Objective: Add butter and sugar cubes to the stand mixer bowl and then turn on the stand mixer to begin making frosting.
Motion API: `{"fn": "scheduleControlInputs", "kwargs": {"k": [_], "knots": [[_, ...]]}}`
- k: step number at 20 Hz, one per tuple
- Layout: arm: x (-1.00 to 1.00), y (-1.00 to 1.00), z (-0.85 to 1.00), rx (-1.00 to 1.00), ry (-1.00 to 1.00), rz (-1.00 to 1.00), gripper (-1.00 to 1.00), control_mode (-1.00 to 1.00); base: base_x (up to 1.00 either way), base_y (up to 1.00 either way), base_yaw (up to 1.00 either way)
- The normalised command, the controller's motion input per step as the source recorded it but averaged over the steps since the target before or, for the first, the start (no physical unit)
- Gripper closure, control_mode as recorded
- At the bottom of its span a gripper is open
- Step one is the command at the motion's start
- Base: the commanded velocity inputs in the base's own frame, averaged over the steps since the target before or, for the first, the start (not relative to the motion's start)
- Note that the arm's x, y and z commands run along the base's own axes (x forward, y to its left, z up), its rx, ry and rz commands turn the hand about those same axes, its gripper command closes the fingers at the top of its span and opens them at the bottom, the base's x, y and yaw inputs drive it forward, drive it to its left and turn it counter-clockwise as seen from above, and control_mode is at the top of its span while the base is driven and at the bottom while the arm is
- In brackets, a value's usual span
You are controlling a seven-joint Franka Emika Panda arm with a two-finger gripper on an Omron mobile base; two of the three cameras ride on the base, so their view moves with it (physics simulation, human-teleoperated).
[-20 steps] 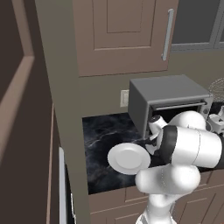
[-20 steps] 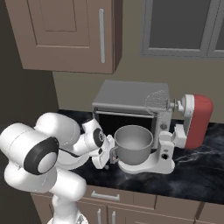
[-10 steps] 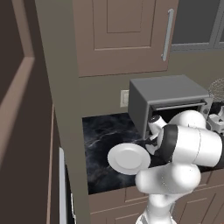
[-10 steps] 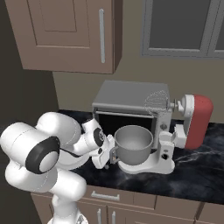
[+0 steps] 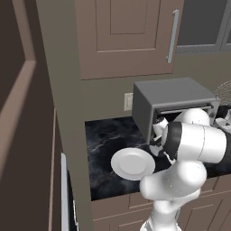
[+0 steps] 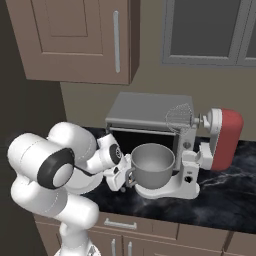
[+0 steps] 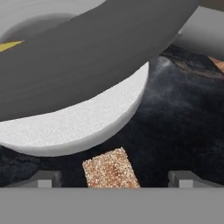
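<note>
The arm is showing as a chain of glossy white, rounded shells, bulging like stacked spheres and catching soft highlights along their tops. A wide black band is wrapping the joint between two of the larger shells, and a smaller dark ring with a round black cap is sitting at the wrist. In the left base view the same black collar is wrapping the left end of a fat white cylinder, with the rounded shoulder shell beneath it. The hand is looking blocky and white with dark details at its edges. Two small grey finger tips are rising as squared stubs in the hand view.
</note>
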Motion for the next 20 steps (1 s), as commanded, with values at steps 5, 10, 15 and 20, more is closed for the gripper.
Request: {"fn": "scheduleControlInputs", "kwargs": {"k": [5, 10, 15, 20], "knots": [[-0.04, -0.14, -0.41, 0.0, 0.0, 0.0, -1.0, -1.0, 0.0, 0.0, 0.0], [-0.08, -0.01, -0.65, 0.0, 0.0, 0.0, 1.0, -1.0, 0.0, 0.0, 0.0], [-0.01, 0.0, -0.45, 0.0, -0.04, 0.01, 1.0, -1.0, 0.0, 0.0, 0.0], [-0.08, 0.0, -0.22, 0.0, -0.06, 0.02, 1.0, -1.0, 0.0, 0.0, 0.0]]}}
